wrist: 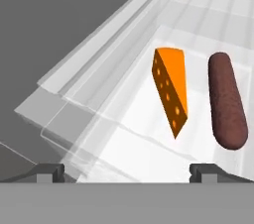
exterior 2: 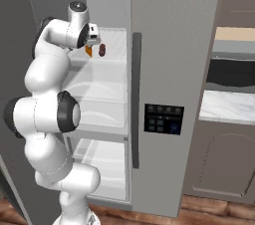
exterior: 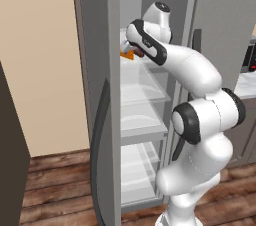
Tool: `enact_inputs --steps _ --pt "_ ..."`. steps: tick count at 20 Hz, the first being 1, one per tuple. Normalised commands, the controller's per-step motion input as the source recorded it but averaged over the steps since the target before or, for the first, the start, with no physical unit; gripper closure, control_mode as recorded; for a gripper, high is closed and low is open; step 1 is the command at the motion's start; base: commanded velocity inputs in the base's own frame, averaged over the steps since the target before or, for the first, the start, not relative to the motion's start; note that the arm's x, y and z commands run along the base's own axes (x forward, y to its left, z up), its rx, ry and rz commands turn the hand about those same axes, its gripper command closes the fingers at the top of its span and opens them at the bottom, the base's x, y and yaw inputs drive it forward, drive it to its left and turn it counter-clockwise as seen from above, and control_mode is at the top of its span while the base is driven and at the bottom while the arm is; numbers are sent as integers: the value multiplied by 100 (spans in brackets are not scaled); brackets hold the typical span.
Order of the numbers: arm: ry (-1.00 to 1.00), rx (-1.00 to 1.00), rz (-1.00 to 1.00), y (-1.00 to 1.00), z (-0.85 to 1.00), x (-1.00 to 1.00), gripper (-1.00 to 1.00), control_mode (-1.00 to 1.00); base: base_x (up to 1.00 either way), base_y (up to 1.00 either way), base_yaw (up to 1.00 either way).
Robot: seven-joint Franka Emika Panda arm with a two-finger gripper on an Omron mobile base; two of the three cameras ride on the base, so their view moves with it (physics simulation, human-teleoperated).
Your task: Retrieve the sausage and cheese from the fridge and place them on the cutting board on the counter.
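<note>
The cheese (wrist: 171,89), a bright orange wedge with small holes in its side, lies on a white fridge shelf (wrist: 124,134) with its narrow tip pointing toward the camera on the hand. Just beside it, apart by a narrow strip of shelf, lies the sausage (wrist: 227,100), a dark reddish-brown cylinder roughly parallel to the wedge. In the hand view both sit ahead of the gripper (wrist: 127,171), beyond the fingertips (wrist: 49,172); the cheese's tip falls between the two tips, closer to the one nearer the sausage, and the sausage lines up about over that tip or slightly outside it. The fingers are spread wide and hold nothing; neither touches the food.

In the right base view the cheese (exterior 2: 88,51) and sausage (exterior 2: 102,50) show on an upper shelf of the open fridge (exterior 2: 169,69), right in front of the gripper (exterior 2: 92,39). In the left base view the white arm (exterior: 190,70) reaches into the fridge (exterior: 95,70) at that shelf's height, and a sliver of the cheese (exterior: 128,55) peeks out beside the wrist.
</note>
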Motion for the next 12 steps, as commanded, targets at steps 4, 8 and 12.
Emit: enact_inputs --steps 4,8,12 --pt "0 0 0 17 -4 55 -100 -100 0 0 0" --pt "0 -1 0 9 -5 44 -100 -100 0 0 0" --pt "0 -3 0 3 -7 24 -100 -100 0 0 0"
